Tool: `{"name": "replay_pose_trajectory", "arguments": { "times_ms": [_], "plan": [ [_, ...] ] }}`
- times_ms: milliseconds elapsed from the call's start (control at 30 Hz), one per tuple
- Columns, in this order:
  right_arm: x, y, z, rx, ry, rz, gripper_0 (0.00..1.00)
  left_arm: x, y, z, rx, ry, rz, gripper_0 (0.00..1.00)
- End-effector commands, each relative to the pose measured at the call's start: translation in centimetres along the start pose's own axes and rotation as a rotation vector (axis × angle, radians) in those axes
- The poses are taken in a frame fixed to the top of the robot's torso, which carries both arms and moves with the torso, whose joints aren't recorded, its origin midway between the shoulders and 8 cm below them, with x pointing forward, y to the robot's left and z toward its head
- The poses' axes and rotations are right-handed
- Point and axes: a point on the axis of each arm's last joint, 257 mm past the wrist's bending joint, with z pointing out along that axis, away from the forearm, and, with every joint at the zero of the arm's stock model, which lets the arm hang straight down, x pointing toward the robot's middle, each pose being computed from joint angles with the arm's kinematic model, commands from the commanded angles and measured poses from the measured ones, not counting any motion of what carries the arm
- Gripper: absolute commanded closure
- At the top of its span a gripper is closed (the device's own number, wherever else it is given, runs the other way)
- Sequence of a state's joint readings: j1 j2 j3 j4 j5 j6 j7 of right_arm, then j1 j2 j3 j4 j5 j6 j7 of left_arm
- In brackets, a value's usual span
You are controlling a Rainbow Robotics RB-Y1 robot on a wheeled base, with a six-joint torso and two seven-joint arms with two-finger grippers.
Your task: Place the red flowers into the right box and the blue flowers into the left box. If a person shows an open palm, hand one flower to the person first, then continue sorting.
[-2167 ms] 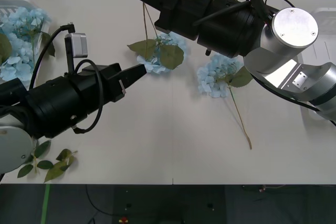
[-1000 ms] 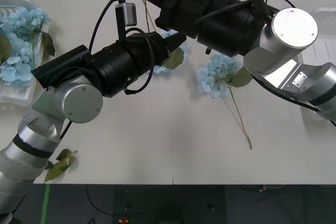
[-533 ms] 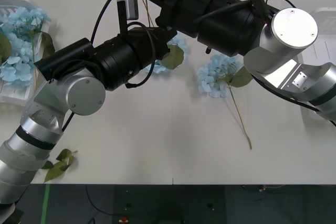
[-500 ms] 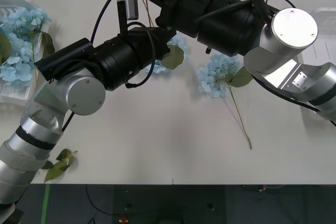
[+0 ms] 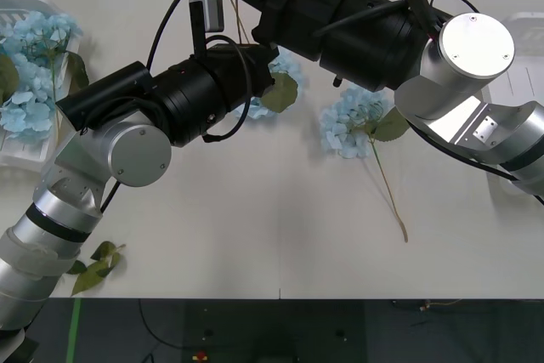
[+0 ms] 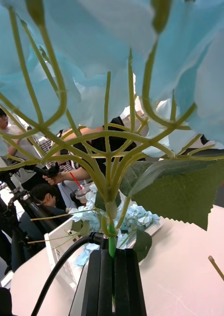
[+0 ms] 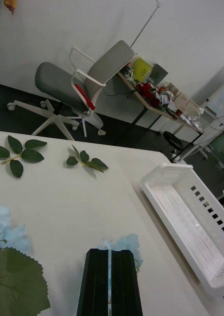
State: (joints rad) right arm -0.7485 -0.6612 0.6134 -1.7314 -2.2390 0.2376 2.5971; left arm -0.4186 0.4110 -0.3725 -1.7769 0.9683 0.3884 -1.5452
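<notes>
My right gripper (image 6: 111, 253) is shut on the green stalk of a blue flower (image 6: 112, 59), just below its head, which spreads close to the camera. The right arm (image 5: 357, 27) reaches across the far side of the table. My left gripper (image 7: 110, 253) is shut, its black fingers pressed together well above the pale petals of another blue flower (image 5: 285, 82) that lies partly under both arms. One more blue flower (image 5: 347, 129) lies on the table with its stalk toward me. The left box (image 5: 25, 8) holds several blue flowers (image 5: 34, 48). The right box (image 5: 523, 27) stands behind the right arm.
Flowerless leaf sprigs lie at the table's near left corner (image 5: 93, 261) and on the far side (image 7: 19, 155). The right box (image 7: 191, 207) lies beyond the left fingers. An office chair (image 7: 77, 86) stands past the table edge. The near middle of the table is bare.
The left arm has swung up from the lower left to well above the flower under the right arm. It has barely moved in the last half second. The right arm has kept still.
</notes>
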Motion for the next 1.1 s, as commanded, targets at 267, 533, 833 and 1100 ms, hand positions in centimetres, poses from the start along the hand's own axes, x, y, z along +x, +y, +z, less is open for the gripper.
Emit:
{"name": "replay_pose_trajectory", "arguments": {
  "times_ms": [267, 533, 833, 1100],
  "plan": [
    [-1.5, 2.3, 1.1, -0.047, -0.021, -0.065, 0.16, -3.1, 0.6, -0.2, -0.007, -0.034, 0.111, 1.00],
    [-1.4, 2.0, 0.8, -0.045, -0.013, -0.067, 0.13, -6.4, 8.4, -5.4, -0.127, -0.058, 0.034, 1.00],
    [-0.9, 1.2, -2.2, -0.089, 0.099, -0.034, 0.13, -10.9, 19.0, -13.5, -0.286, -0.132, -0.184, 1.00],
    [2.2, -0.8, -6.1, -0.066, 0.309, 0.002, 0.14, -15.4, 30.1, -22.6, -0.478, -0.234, -0.379, 1.00]
  ]
}}
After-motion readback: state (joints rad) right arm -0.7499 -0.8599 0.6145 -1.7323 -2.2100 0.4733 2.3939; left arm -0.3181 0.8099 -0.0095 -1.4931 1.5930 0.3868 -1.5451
